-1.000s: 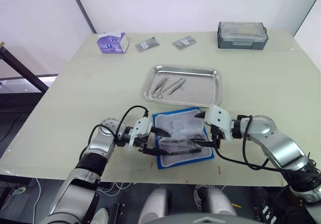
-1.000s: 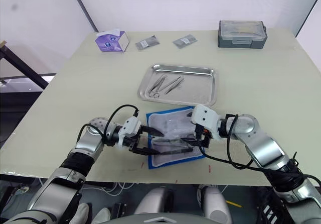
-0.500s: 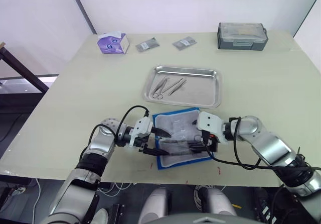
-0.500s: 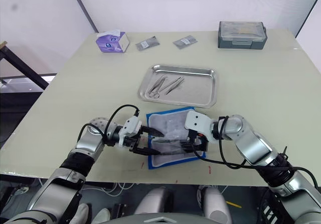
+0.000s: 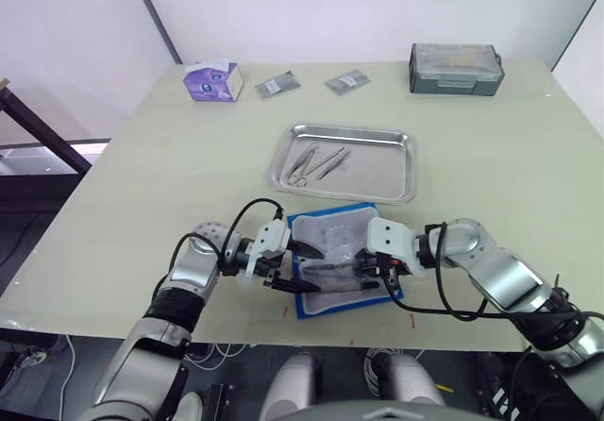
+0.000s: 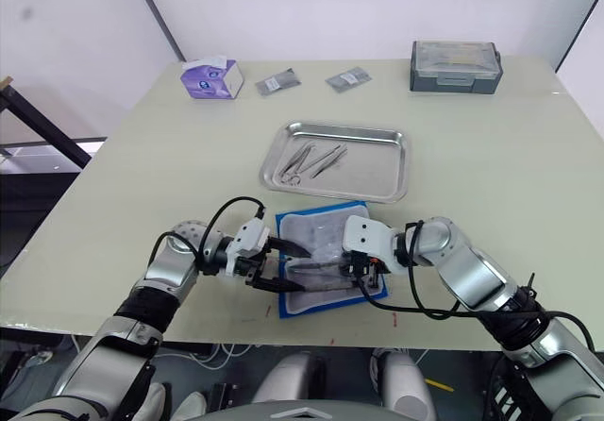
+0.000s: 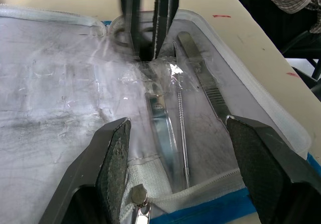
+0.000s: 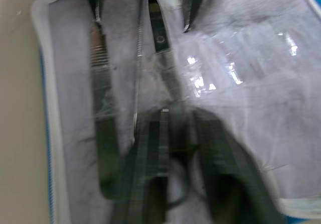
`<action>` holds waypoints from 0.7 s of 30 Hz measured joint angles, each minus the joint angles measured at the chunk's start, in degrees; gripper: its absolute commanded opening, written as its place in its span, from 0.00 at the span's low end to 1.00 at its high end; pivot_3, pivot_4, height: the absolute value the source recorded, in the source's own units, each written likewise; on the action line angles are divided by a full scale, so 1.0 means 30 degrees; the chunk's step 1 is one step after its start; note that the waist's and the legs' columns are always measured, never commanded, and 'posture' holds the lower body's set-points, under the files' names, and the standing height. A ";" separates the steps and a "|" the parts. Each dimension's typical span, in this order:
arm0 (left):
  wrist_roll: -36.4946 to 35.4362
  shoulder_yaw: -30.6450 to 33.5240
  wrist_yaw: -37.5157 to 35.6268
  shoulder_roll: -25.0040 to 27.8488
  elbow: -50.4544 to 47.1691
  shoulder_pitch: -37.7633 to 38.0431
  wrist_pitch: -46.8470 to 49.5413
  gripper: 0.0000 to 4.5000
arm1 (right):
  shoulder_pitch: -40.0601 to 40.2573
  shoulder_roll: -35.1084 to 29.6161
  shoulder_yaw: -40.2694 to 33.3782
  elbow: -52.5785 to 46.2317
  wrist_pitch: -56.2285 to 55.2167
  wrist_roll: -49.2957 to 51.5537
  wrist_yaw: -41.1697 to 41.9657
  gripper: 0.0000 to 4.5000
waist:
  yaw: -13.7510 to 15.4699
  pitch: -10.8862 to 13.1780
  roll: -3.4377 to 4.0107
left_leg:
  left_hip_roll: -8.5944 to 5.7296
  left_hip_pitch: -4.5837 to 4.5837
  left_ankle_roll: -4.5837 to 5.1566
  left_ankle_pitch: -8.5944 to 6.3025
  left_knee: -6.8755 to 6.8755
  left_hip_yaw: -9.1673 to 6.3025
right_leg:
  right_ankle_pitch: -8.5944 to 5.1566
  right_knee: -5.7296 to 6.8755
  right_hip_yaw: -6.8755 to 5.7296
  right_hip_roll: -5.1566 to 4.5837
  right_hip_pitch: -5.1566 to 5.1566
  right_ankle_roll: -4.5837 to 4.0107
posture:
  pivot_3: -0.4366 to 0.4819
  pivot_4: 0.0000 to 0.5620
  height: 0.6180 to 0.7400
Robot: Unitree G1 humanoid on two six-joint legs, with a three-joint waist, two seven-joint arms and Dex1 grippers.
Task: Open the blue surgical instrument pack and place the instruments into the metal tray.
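Just in front of the metal tray (image 5: pixel 401 177), the blue surgical instrument pack (image 5: pixel 332 227) lies unfolded, with some instruments (image 7: pixel 176 133) in its clear pocket. The left gripper (image 7: pixel 175 184) is spread wide over its edge, while the right gripper (image 8: pixel 183 148) looks pinched around a ring-handled tool. Looks like mid-extraction, so next it needs a clean pull out and a lift to the tray.

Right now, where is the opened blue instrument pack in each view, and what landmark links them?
Left eye view: pack, low centre, just in front of the metal tray.
Right eye view: pack, same place.
Left wrist view: pack's clear lining, close up.
Right wrist view: lining again, blue border alongside.
Shared landmark: instruments in its pocket.
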 measured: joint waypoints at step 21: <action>0.0024 0.0000 0.0002 -0.0140 -0.0115 0.0001 0.0151 0.72 | -0.0913 -0.0454 0.0724 -0.2069 0.2133 -0.0672 0.0260 0.03 | 0.0029 0.0000 -0.0002 | -0.0005 -0.0016 0.0003 -0.0002 -0.0004 -0.0024 | 0.0000 -0.0032 -0.0025 -0.0008 0.0005 0.0001 | 0.48 0.27 0.98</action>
